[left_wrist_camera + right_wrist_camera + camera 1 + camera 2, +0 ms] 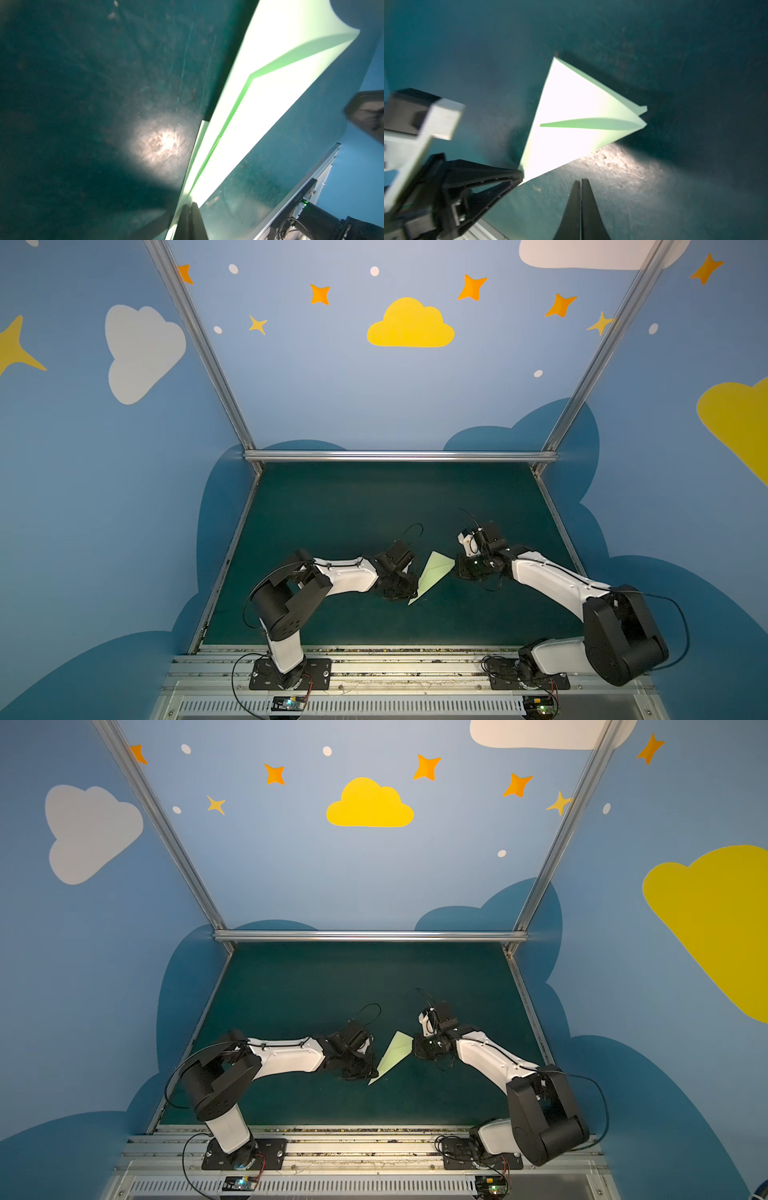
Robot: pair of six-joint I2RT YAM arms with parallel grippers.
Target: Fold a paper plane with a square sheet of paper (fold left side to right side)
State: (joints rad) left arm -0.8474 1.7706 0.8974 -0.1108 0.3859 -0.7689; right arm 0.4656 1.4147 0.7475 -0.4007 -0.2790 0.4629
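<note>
- A pale-green paper plane lies on the dark green table, just below centre in both top views, its nose pointing to the lower left.
- The left claw is closed and touches the plane's narrow nose end; whether it pinches the paper cannot be told.
- The right claw is closed on nothing, just right of the plane, not touching it.
</note>
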